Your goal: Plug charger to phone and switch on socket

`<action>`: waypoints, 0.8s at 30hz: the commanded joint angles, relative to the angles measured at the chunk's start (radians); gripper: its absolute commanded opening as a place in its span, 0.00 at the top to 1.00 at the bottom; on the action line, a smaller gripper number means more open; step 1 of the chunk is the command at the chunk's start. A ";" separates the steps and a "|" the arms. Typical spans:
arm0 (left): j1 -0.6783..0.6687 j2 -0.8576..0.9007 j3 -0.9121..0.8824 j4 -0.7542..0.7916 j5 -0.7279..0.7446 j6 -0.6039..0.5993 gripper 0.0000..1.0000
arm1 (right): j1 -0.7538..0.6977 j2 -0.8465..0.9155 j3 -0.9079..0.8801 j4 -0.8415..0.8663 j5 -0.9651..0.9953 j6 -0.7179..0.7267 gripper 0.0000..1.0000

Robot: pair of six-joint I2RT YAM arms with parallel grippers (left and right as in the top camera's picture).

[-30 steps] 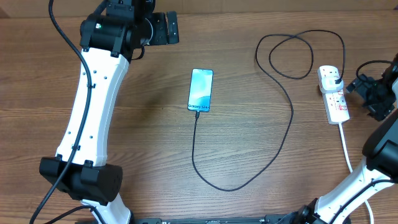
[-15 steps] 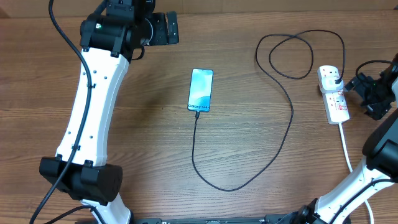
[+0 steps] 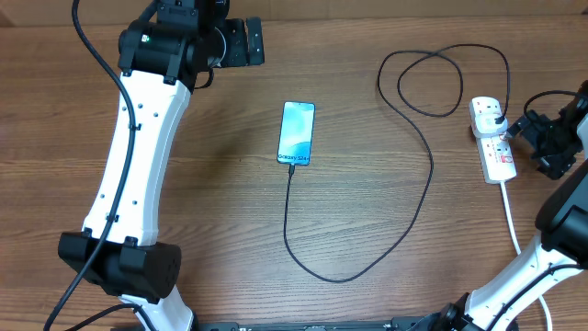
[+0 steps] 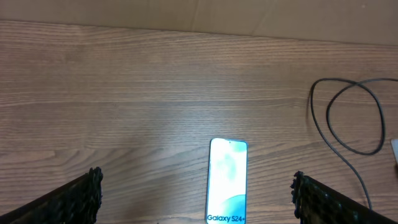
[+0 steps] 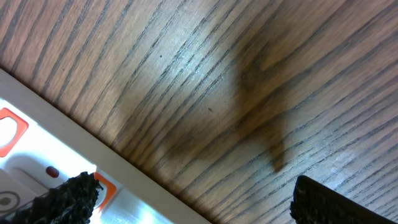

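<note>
The phone (image 3: 297, 133) lies mid-table with its teal screen up, "Galaxy" text at its near edge; it also shows in the left wrist view (image 4: 227, 180). The black charger cable (image 3: 418, 193) runs from the phone's near edge in a loop to its black plug (image 3: 495, 115), which sits in the white socket strip (image 3: 493, 140) at the right. My left gripper (image 3: 241, 41) is open and empty, above the table behind the phone. My right gripper (image 3: 536, 138) is open, just right of the strip. The strip's white edge with red switches (image 5: 15, 130) shows in the right wrist view.
The strip's white cord (image 3: 511, 216) runs toward the table's front right. The charger cable makes a double loop (image 3: 441, 78) at the back right. A cardboard-coloured edge (image 4: 249, 15) lies past the table's back edge.
My right gripper has crept a little left toward the socket strip. The left arm, phone and cable have not moved.
</note>
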 commanded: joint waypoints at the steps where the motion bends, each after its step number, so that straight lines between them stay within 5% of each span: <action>1: -0.003 0.004 -0.002 0.003 -0.008 0.005 0.00 | 0.003 0.014 -0.006 -0.001 -0.006 -0.001 0.00; 24: -0.003 0.004 -0.002 0.003 -0.008 0.005 0.00 | 0.003 0.016 -0.007 -0.028 -0.064 -0.002 0.00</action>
